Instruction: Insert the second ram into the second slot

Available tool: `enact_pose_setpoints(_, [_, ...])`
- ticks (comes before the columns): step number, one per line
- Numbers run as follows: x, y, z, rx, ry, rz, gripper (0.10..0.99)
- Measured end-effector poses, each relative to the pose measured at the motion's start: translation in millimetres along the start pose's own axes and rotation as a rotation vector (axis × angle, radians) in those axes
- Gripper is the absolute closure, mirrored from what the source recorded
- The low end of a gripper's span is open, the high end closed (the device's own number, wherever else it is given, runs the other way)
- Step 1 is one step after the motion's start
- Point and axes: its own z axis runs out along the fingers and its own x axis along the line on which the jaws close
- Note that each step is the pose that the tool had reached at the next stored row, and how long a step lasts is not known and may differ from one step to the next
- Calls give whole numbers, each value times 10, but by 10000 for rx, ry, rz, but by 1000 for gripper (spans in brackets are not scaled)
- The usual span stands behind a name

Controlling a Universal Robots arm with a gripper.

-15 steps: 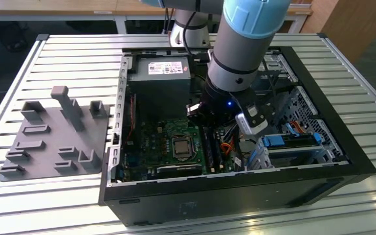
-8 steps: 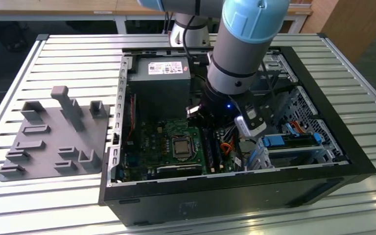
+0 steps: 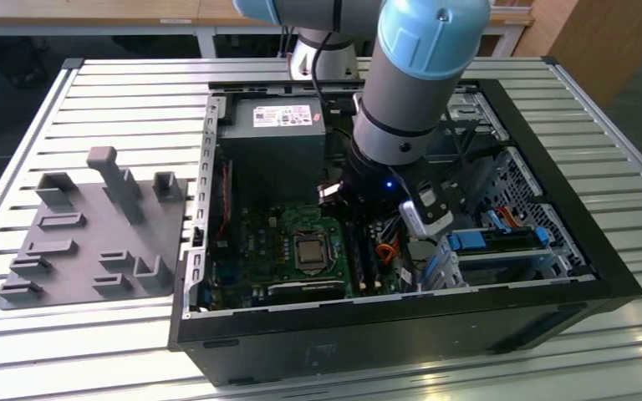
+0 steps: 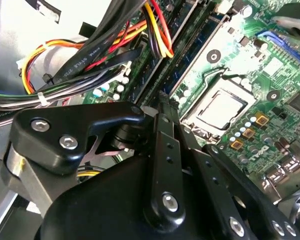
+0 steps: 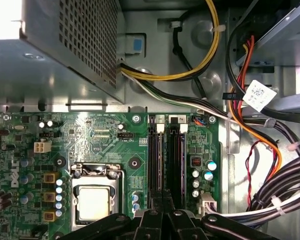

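- Exterior view: even daylight; pale sheen on the slatted table at 6 o'clock. Case interior dim, arm shading it. Small blue light glowing by the wrist.
- First wrist view: blown-out white patch at 10 o'clock on the metal box; motherboard sharp, evenly lit.
- Second wrist view: gripper links soft, dark; white glare at 11 o'clock; board crisp.

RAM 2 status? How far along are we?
Done: the gripper is inside the open case, low over the two memory slots beside the CPU socket. In hand: no stick, the gripper is shut on nothing. Left: nothing here confirms the second slot is filled or latched, so treat seating as unconfirmed.
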Motion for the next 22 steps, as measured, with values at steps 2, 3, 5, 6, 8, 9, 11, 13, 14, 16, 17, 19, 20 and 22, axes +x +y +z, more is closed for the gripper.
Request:
enact_pose_setpoints(2, [0, 1, -1, 0, -1, 0, 980])
enact_pose_setpoints(3, [0, 1, -7, -5, -3, -4, 980])
enact_pose_setpoints(5, [1, 5, -31, -33, -11, -11, 980])
enact_pose_setpoints(6, [2, 7, -51, -38, -11, -13, 980])
enact_pose_setpoints(8, [6, 6, -104, -12, -4, -12, 980])
enact_pose_setpoints(9, [7, 7, -126, -15, -4, -12, 980])
enact_pose_setpoints(11, [10, 9, -174, -9, -3, -13, 980])
enact_pose_setpoints(13, [13, 12, -235, -10, -3, -12, 980])
enact_pose_setpoints(14, [14, 13, -249, -10, -3, -13, 980])
enact_pose_setpoints(16, [17, 14, -288, -9, -1, -12, 980])
enact_pose_setpoints(17, [18, 15, -305, -10, 2, -13, 980])
enact_pose_setpoints(19, [19, 17, -335, -10, 6, -12, 980])
enact_pose_setpoints(20, [20, 18, -348, -10, 8, -13, 980])
enact_pose_setpoints(22, [21, 19, -361, -10, 12, -14, 980])
